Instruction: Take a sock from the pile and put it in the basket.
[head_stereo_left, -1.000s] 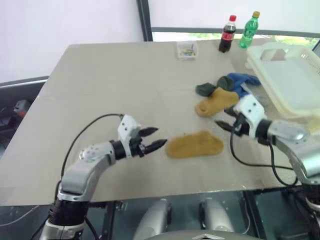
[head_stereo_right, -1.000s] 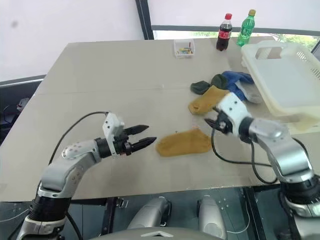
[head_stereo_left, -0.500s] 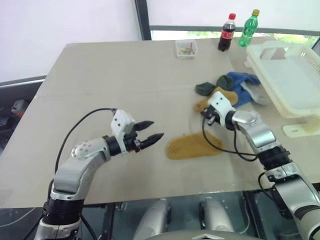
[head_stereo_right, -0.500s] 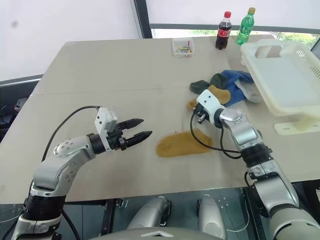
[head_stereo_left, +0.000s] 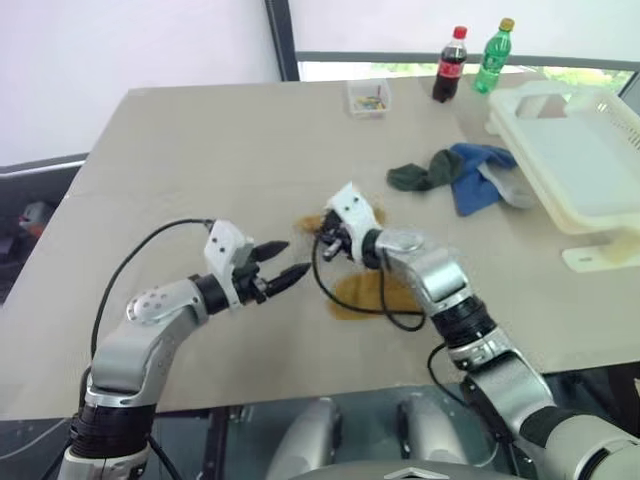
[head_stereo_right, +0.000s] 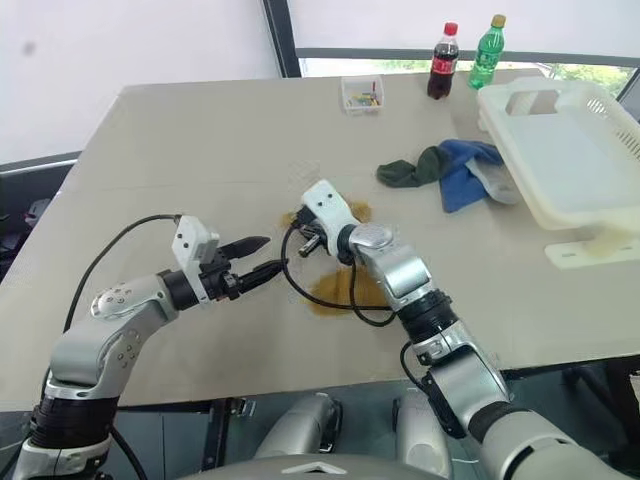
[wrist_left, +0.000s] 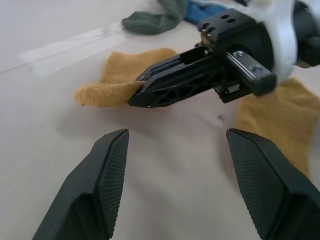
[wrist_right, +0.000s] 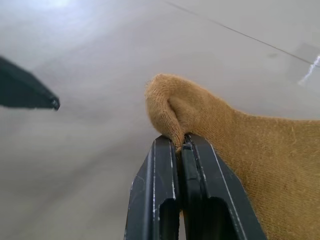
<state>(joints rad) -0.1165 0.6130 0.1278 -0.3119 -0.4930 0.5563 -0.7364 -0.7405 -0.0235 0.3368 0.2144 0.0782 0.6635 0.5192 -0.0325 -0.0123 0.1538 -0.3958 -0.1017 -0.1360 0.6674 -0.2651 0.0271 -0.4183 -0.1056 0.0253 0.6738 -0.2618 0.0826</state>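
**Sock pinched by a thin fold, well away from the basket**

Since the earlier frames my right gripper has swung from beside the pile toward the middle of the table, dragging a mustard sock with it; my left gripper has barely shifted.

The basket sits at the table's far right corner, well apart from where I now hold the sock. The pile, dark green, blue and white-grey socks, lies just beside the basket's near-left side. A second mustard sock lies flat near the table's front edge, under my right forearm.

My right gripper's fingers are pressed together on a small fold at the sock's tip, the rest trailing on the table. My left gripper stands wide with nothing in it, pointing at my right one from close by.

Risks, as I judge them:
- The pinch is shallow; a fast swing back to the basket could shake the sock loose.
- The trailing part may snag the flat sock and pull it along.
- My two grippers are close enough to knock together if either advances.
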